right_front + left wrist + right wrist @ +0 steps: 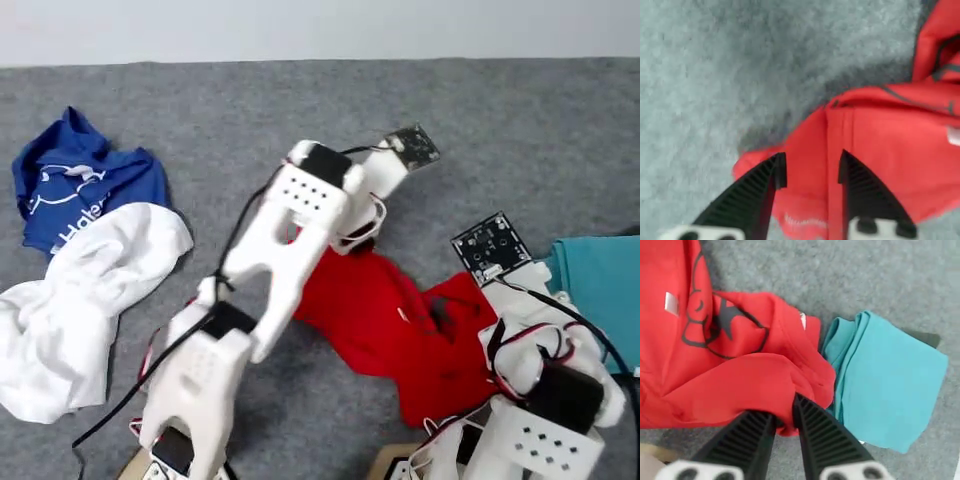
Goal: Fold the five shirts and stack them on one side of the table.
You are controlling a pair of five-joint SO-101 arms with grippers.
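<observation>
A red shirt [390, 320] lies crumpled in the middle of the grey table [500, 130]. My left gripper [812, 167] is at the shirt's far edge, open, one finger on each side of a seam of the red shirt [890, 150]. At the near right corner of the red shirt [715, 375], my right gripper [785, 412] is shut on a bunched fold of cloth. Just beside that corner lies a folded teal shirt [885, 385], at the table's right side [600, 275]. A blue shirt [80, 185] and a white shirt [80, 290] lie unfolded at the left.
The left arm [290, 230] stretches from the near edge over the table's middle. A dark cloth edge [925, 337] sticks out from under the teal shirt. Bare grey surface runs along the far side.
</observation>
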